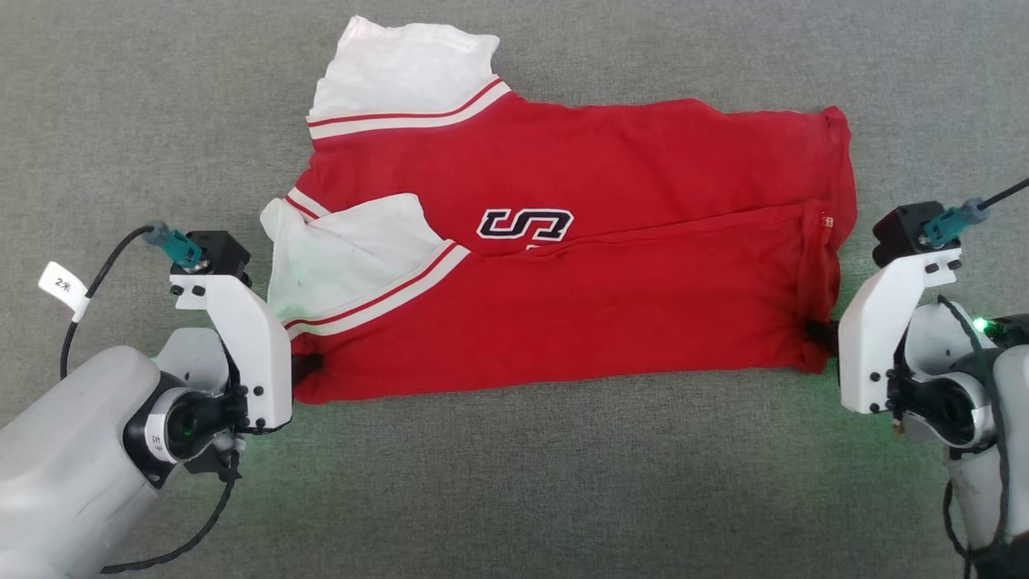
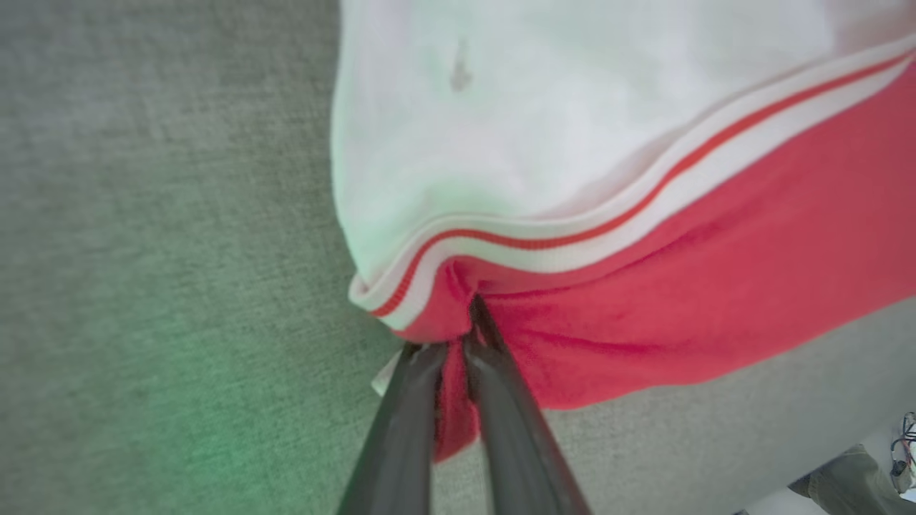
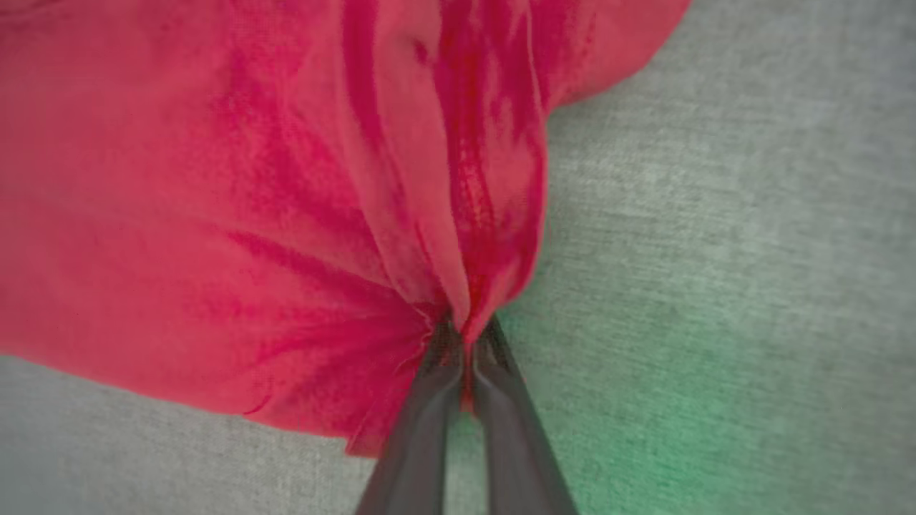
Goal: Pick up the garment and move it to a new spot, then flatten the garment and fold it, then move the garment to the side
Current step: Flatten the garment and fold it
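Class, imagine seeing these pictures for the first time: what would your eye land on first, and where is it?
The bright red T-shirt with white sleeves lies across the middle of the grey surface, its near half folded over. At its near corners, the left gripper and right gripper each pinch red cloth between shut fingers, with green light glowing on the surface beside them.

The shirt (image 1: 579, 322) lies flat on the tabletop (image 1: 514, 498), near half folded over the far half. The left gripper (image 1: 309, 366) has its jaws on the shirt's near-left corner, and the right gripper (image 1: 817, 331) on its near-right corner.
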Controlling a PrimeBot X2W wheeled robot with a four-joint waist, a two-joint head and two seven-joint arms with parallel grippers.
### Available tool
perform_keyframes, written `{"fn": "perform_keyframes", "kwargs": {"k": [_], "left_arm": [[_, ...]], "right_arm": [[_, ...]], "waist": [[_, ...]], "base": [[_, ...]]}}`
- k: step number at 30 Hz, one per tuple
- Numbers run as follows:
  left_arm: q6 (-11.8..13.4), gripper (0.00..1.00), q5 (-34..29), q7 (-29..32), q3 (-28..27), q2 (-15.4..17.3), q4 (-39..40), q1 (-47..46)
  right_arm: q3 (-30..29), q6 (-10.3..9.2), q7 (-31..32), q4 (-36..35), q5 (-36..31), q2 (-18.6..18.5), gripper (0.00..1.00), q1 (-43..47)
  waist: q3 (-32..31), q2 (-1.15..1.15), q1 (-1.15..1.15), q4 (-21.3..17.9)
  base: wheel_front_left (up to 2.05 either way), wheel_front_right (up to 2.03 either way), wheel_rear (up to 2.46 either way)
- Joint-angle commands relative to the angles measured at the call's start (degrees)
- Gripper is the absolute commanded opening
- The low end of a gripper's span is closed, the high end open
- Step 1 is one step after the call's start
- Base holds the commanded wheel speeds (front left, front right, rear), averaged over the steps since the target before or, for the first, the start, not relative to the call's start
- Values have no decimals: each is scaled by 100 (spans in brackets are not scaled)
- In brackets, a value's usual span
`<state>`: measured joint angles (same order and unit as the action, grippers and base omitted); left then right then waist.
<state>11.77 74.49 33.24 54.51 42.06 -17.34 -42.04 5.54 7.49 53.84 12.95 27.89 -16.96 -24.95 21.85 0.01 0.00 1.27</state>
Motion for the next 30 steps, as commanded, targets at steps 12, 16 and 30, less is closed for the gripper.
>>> {"fn": "perform_keyframes", "kwargs": {"k": [12, 16, 30], "left_arm": [[423, 0, 173, 70, -130, 577, 935, 387], [732, 0, 207, 79, -175, 910, 1583, 607], [1512, 15, 408, -77, -52, 1253, 2470, 1490]], "right_arm": [[30, -2, 425, -878, 638, -636, 0, 517], [-205, -2, 687, -1398, 749, -783, 0, 800], [-1016, -2, 1418, -2310, 550, -455, 0, 1878]], "waist": [[-274, -1, 0, 66], [-343, -1, 0, 87], [-423, -1, 0, 111]], "base": [[0, 0, 0], [0, 0, 0], [0, 0, 0]]}}
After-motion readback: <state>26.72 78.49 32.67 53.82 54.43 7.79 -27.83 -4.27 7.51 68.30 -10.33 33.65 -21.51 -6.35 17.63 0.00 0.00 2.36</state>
